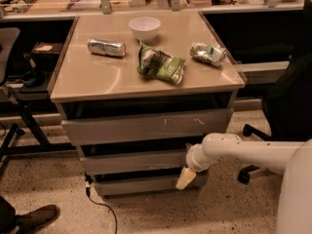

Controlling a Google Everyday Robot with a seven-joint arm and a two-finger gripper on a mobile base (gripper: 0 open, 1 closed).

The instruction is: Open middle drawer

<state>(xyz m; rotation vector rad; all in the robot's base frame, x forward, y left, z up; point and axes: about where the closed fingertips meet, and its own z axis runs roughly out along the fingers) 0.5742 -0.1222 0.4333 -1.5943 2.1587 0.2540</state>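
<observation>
The middle drawer (131, 163) is the wide, shallow grey front in the cabinet, under the taller scratched top drawer (146, 126) and above the bottom drawer (141, 185). Its front sits a little back from the top drawer's front, with a dark gap above it. My gripper (185, 178) is at the end of the white arm (243, 150) that reaches in from the right. It hangs pale and pointed downward at the middle drawer's lower right corner, over the gap to the bottom drawer.
On the cabinet top (97, 77) lie a white bowl (145, 28), a silver can (106, 47), a green chip bag (161, 65) and a crushed can (208, 53). A dark office chair (287, 106) stands at right. A shoe (36, 217) and a cable (105, 206) are on the floor at left.
</observation>
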